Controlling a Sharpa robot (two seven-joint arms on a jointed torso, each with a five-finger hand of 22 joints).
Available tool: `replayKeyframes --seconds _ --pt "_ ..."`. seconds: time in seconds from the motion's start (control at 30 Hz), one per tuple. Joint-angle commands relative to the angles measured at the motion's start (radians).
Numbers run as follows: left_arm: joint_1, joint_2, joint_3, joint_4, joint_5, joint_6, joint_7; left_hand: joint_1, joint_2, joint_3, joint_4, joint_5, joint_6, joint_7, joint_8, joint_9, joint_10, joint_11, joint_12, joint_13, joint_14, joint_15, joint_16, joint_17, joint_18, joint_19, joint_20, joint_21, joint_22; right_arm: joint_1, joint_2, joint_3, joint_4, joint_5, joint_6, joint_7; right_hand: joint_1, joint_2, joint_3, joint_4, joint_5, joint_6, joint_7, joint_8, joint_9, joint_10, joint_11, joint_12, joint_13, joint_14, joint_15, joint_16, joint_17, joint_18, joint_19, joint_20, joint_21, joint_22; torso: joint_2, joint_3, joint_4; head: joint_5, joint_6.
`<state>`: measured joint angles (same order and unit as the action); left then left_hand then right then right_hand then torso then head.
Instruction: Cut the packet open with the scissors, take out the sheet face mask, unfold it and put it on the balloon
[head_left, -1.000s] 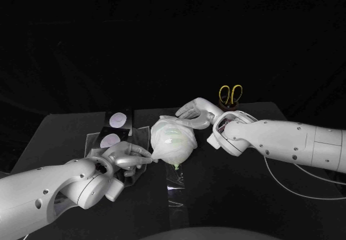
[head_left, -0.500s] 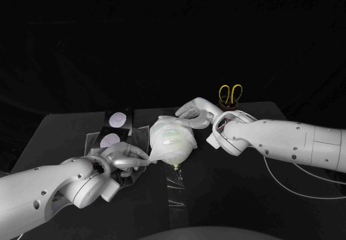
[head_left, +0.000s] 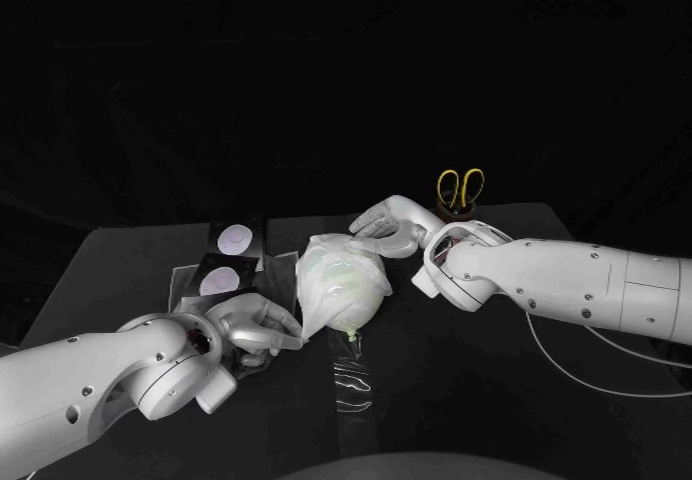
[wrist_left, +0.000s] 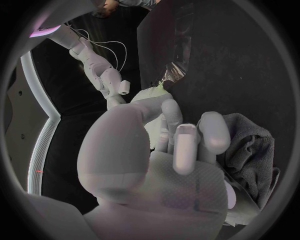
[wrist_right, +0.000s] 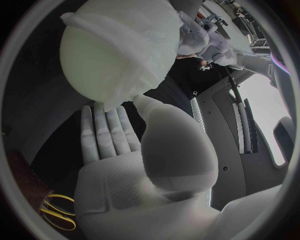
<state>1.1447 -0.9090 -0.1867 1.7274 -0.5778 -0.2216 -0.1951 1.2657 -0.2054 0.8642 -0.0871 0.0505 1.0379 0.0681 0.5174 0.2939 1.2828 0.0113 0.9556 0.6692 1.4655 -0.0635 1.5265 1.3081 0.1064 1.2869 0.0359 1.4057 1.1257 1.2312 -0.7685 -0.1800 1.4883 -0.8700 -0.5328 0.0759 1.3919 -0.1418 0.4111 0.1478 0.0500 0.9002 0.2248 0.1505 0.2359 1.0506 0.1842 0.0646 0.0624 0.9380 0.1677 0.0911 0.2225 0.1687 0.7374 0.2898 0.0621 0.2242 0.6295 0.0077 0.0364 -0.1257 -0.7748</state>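
The pale balloon (head_left: 351, 292) stands at the table's middle with the white sheet mask (head_left: 326, 258) draped over it. My left hand (head_left: 248, 322) is at its lower left side and pinches the mask's lower edge. My right hand (head_left: 389, 225) lies against the balloon's far upper side. In the right wrist view the fingers of that hand (wrist_right: 119, 165) are straight and close together, and its thumb touches the mask (wrist_right: 150, 35) on the balloon (wrist_right: 94, 55). The yellow-handled scissors (head_left: 462, 188) stand in a holder at the back right. The dark packet (head_left: 225, 275) lies at the left.
A clear strip (head_left: 349, 375) runs along the table from the balloon's knot towards me. Another dark piece with a pale round mark (head_left: 238, 237) lies behind the packet. A crumpled dark sheet (wrist_left: 250, 150) lies beside my left hand (wrist_left: 156, 165).
My left hand has drawn a little down and towards me with the mask's lower edge, which now reaches lower on the balloon. The right hand has hardly moved.
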Motion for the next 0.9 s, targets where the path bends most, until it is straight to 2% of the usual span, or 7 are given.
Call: replayKeyframes --seconds 0.03,0.3,0.6,0.63,0.73,0.77,0.9 --pt "-0.001 -0.001 -0.001 0.004 -0.039 0.075 -0.035 -0.003 0.006 0.005 0.001 0.005 0.006 0.000 0.010 0.096 0.031 -0.026 -0.006 -0.001 0.078 -0.009 0.007 0.142 -0.017 0.006 -0.001 0.007 0.001 -0.003 0.000 -0.002 0.000 -0.012 0.021 -0.015 -0.010 0.002 -0.004 0.003 -0.002 0.000 0.012 -0.007 -0.001 -0.004 0.004 -0.004 -0.001 0.003 0.002 -0.006 -0.001 0.012 0.008 -0.002 0.001 -0.002 0.000 -0.0003 0.0003 -0.001 0.000" --pt "-0.001 -0.007 -0.001 0.003 -0.050 0.068 -0.042 -0.004 0.005 0.006 0.000 0.005 0.007 0.000 0.010 0.096 0.031 -0.026 -0.006 -0.001 0.078 -0.009 0.007 0.142 -0.017 0.006 -0.001 0.007 0.002 -0.003 0.000 -0.002 0.001 -0.014 0.024 -0.019 -0.010 0.002 -0.005 0.003 -0.002 0.000 0.012 -0.007 -0.002 -0.005 0.004 -0.004 -0.001 0.003 0.002 -0.006 -0.002 0.012 0.007 -0.002 0.001 -0.002 -0.001 -0.0005 0.0003 0.000 0.001" --pt "0.000 -0.003 -0.001 0.003 0.015 -0.025 0.018 -0.040 0.006 -0.011 0.021 0.000 -0.016 0.010 0.008 0.105 0.006 -0.017 -0.037 -0.036 0.065 -0.002 -0.011 0.090 -0.008 -0.025 0.002 -0.010 -0.042 -0.003 -0.003 -0.002 0.010 0.006 -0.010 0.004 -0.019 -0.004 -0.013 0.007 -0.003 -0.003 0.014 -0.009 -0.003 -0.013 0.007 -0.005 -0.001 0.000 0.004 -0.010 -0.005 0.012 0.006 -0.002 0.001 -0.008 0.000 -0.0003 -0.0003 0.004 0.003" --pt "0.000 -0.002 -0.001 0.004 0.021 -0.035 0.025 -0.060 -0.010 -0.036 0.029 0.009 -0.034 0.015 0.000 0.103 -0.042 -0.010 -0.113 -0.133 0.063 0.002 -0.014 0.082 -0.004 -0.040 0.003 -0.020 -0.065 -0.003 -0.005 -0.002 0.012 0.015 -0.020 0.011 -0.026 -0.006 -0.019 0.011 -0.003 -0.005 0.015 -0.011 -0.004 -0.018 0.008 -0.005 -0.001 -0.001 0.005 -0.012 -0.006 0.011 0.006 -0.001 0.001 -0.011 0.000 -0.0004 -0.0009 0.004 0.003" --pt "0.000 -0.001 -0.001 0.006 0.034 -0.057 0.039 -0.087 -0.028 -0.090 0.047 0.003 -0.085 0.031 -0.031 0.092 -0.087 0.004 -0.137 -0.141 0.054 0.014 -0.025 0.053 0.001 -0.068 0.011 -0.040 -0.102 -0.003 -0.013 -0.002 0.020 0.058 -0.064 0.043 -0.033 -0.008 -0.027 0.015 -0.003 -0.008 0.017 -0.014 -0.005 -0.026 0.011 -0.005 -0.001 -0.004 0.006 -0.015 -0.008 0.010 0.004 -0.001 0.001 -0.016 0.001 -0.0002 -0.0006 0.005 0.004" --pt "0.000 -0.001 -0.001 0.006 0.036 -0.060 0.040 -0.119 -0.071 -0.138 0.054 0.006 -0.133 0.052 -0.059 0.082 -0.103 0.019 -0.144 -0.144 0.047 0.023 -0.034 0.030 0.005 -0.083 0.015 -0.051 -0.124 -0.003 -0.016 -0.002 0.022 0.073 -0.076 0.054 -0.045 -0.012 -0.041 0.024 -0.003 -0.014 0.021 -0.017 -0.007 -0.043 0.015 -0.005 -0.001 -0.013 0.010 -0.021 -0.013 0.008 -0.005 0.000 0.000 -0.024 0.001 -0.0001 -0.0003 0.005 0.003" --pt "0.000 -0.002 -0.001 0.006 0.028 -0.060 0.029 -0.094 -0.068 -0.246 0.073 -0.003 -0.205 0.079 -0.107 0.060 -0.146 0.045 -0.149 -0.151 0.033 0.053 -0.047 0.000 0.011 -0.110 0.048 -0.078 -0.162 -0.003 -0.037 -0.002 0.035 0.144 -0.122 0.103 -0.058 -0.013 -0.063 0.036 -0.003 -0.019 0.025 -0.021 -0.008 -0.060 0.019 -0.004 0.000 -0.022 0.014 -0.025 -0.019 0.005 -0.016 0.000 0.000 -0.037 0.000 0.0000 -0.0001 0.005 0.003"
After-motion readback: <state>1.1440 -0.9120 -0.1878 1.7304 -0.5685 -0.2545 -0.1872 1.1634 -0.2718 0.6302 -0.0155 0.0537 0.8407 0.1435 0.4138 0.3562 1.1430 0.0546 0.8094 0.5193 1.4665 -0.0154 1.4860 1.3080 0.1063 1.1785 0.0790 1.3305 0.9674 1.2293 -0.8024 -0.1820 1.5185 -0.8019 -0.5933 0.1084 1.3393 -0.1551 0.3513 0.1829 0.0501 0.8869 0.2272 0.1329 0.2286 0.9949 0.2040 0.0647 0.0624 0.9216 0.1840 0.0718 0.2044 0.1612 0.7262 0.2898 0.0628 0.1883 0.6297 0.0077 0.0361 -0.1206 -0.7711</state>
